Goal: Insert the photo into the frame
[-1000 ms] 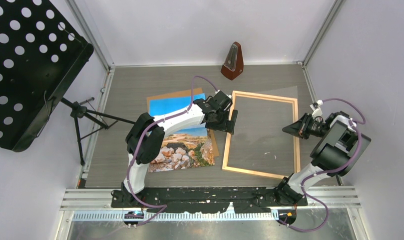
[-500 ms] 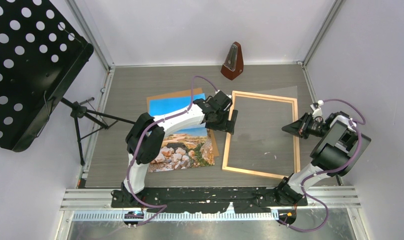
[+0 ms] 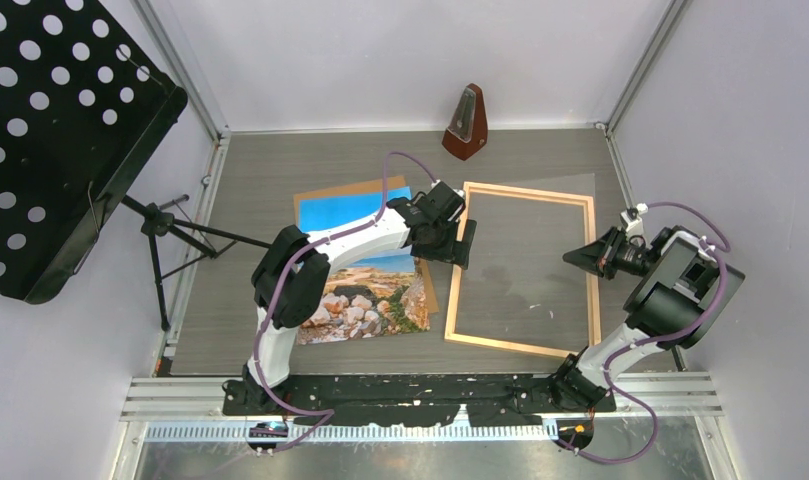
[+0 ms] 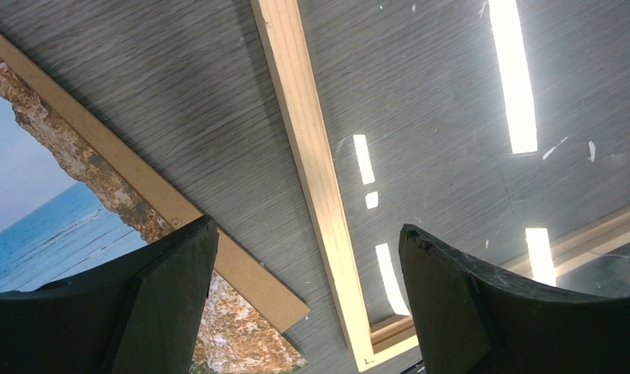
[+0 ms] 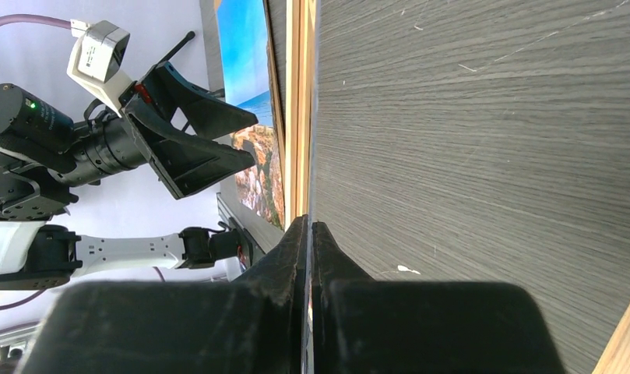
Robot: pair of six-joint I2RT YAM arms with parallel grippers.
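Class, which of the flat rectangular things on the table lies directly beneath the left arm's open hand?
The thin light-wood picture frame: its rail runs between the left hand's fingers. The blue seaside photo and brown backing board lie beside it.

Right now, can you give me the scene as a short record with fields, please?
photo: picture side up on the brown board, left of the frame
frame: flat on the table, no photo inside
clear sheet: over the frame
left gripper: open, above the frame's left rail
right gripper: shut, apparently on the clear sheet's edge
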